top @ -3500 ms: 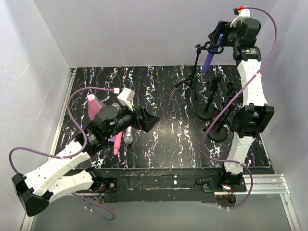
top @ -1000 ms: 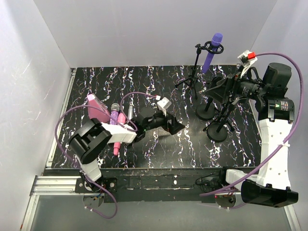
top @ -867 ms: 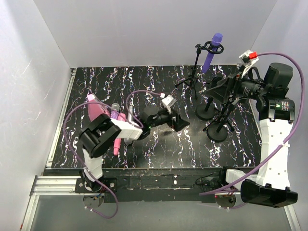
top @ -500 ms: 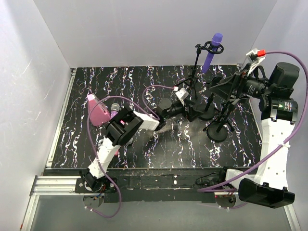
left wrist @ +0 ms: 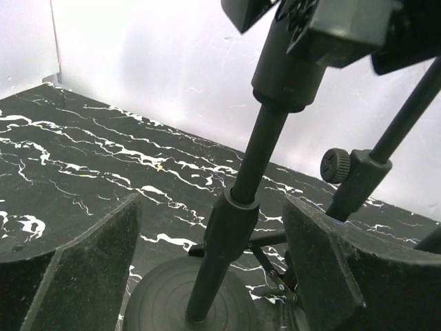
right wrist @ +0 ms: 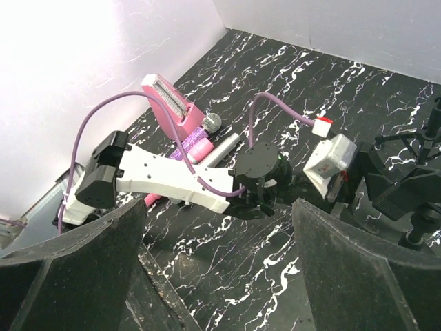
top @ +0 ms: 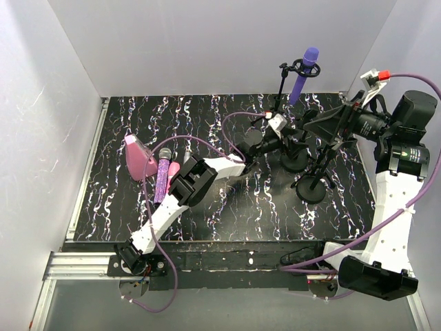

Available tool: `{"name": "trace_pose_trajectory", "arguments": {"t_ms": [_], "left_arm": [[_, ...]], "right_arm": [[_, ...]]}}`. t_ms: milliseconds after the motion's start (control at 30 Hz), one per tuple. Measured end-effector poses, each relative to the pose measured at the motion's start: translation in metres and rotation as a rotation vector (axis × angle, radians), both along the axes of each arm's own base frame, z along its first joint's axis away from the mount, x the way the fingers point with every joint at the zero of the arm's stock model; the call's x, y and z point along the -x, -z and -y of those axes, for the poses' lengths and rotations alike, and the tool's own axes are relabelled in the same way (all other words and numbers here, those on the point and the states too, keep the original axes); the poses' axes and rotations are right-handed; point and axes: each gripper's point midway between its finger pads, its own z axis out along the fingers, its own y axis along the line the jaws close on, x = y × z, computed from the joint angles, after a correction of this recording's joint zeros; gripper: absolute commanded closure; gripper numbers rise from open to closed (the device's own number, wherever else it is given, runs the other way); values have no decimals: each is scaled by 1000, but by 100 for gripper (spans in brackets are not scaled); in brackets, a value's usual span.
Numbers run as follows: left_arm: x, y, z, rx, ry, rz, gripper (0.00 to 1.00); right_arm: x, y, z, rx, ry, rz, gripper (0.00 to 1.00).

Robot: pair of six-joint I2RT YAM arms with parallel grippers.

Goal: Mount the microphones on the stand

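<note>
After sweeping across the table [top: 207, 117] from the mics at the left, the left gripper [left wrist: 210, 262] sits at the far right, its fingers spread either side of the post of a round stand [left wrist: 258, 158]. Gaps show on both sides; nothing is pinched, and it carries no mic. The right gripper [right wrist: 217, 269] has lifted a little and hangs above the stands, its fingers also spread wide and empty.

The shift suggests the left arm is about to steady or reposition that stand rather than fetch a mic, so the next mounting has probably not begun.

Four mics can be counted. One, the purple mic [top: 304, 72], is already clipped head-up in the tripod [top: 275, 110] at the far right. Three lie close together at the left, just beside a pink wedge [top: 138, 157]: the glitter mic [top: 160, 181], the pink mic [right wrist: 198, 146] and the silver mic [right wrist: 226, 146].

Four stands are visible: two tripods, the round stand between the left fingers, and a near round stand [top: 311, 187] just beside it. By this count one mic of four is mounted.
</note>
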Motion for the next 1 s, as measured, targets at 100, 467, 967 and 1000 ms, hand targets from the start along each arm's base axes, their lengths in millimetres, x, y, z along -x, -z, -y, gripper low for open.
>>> {"name": "trace_pose_trajectory", "arguments": {"t_ms": [100,467,967,1000], "left_arm": [[1,3,11,-9,18,-3,33],[10,14,10,-89,50,52,100],[82,-73,-224,-305,75,-56,100],[97,-83,-230,-302,86,-31,100]], "right_arm": [[0,-2,2,-4,3,6,8],[0,1,4,-17,13,-3,8],[14,-4,-2,-19,-40,24,10],[14,-3,-3,-19,-46,22,10]]}}
